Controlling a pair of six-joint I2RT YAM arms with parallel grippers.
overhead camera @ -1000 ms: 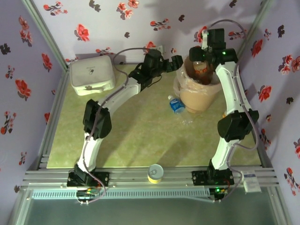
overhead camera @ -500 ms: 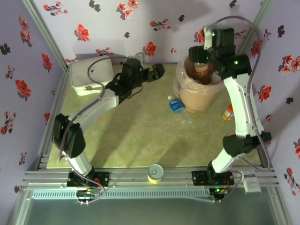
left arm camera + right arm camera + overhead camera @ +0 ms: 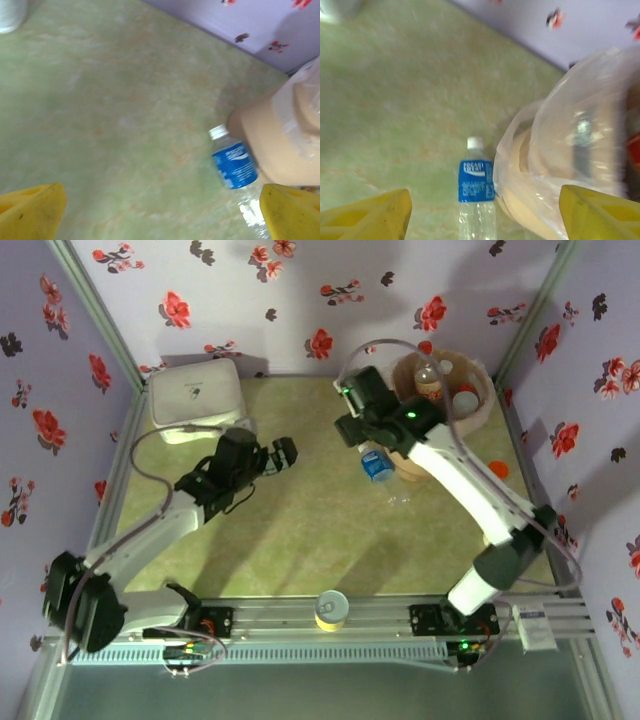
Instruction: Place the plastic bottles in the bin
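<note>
Status, both arms.

Left gripper [image 3: 283,455]: hanging over the left-middle of the table [image 3: 300,550], near the white box [image 3: 195,398] but apart from it. Jaws are spread wide with nothing in them. In the left wrist view my yellow fingertips [image 3: 35,210] sit in the bottom corners, with bare green tabletop between them.

Right gripper [image 3: 350,428]: over the table just left of the bin [image 3: 485,405], aimed down. Jaws are apart, gripping nothing. In the right wrist view the fingertips [image 3: 367,215] are at the two lower corners.

Task items:
- Blue-label bottle [image 3: 376,464]: on its side on the table, right against the bin's outer wall on its left-near side. It looks like contact, but I can't confirm. The white cap points toward the back wall and the clear body toward the near edge. It lies below my right jaws, between the fingertips in frame, and neither finger is on it.
- Bin: upright in the far right corner, with the clear plastic liner [image 3: 580,115] bulging over the rim.
- Inside the bin: a red-label bottle [image 3: 430,385] and a white-capped bottle [image 3: 465,400]. The rest of the contents are too small to sort out.

Other stuff:
- Orange-capped vial [image 3: 500,469] is on the table right of the bin.
- Yellow-rimmed tin [image 3: 331,609] is at the near edge between my two bases.
</note>
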